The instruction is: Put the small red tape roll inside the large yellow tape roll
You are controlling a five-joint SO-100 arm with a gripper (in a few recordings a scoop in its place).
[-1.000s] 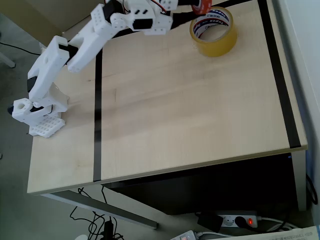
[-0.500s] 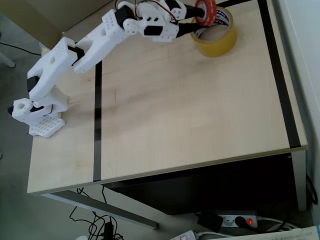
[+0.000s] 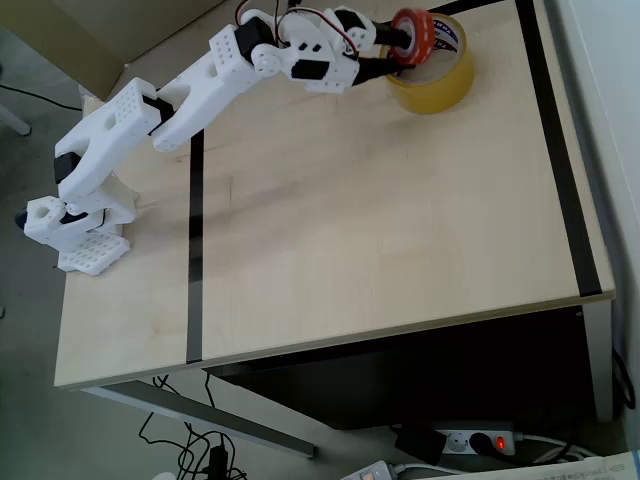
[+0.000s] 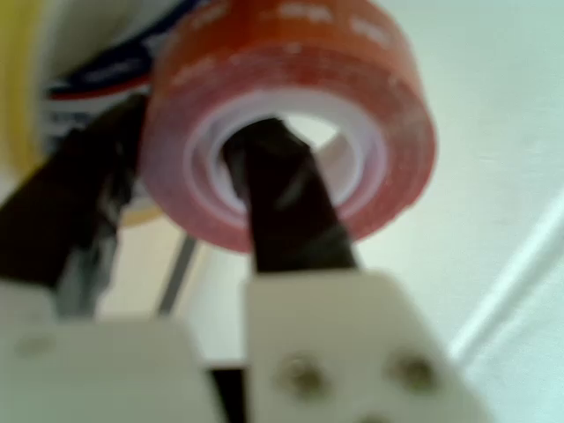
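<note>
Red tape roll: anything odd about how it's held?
Nothing stands out. The claw pinches the small red tape roll through its wall, one finger inside the core, on edge at the large yellow tape roll rim.

small red tape roll (image 3: 412, 36) above large yellow tape roll (image 3: 432, 62) | table (image 3: 380, 220) far edge

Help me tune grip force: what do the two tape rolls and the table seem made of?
Small red tape roll: glossy translucent film on a seemingly plastic core. Large yellow tape roll: amber translucent film; white printed core, possibly cardboard. Table: pale matte wood-look top, likely laminate.
</note>
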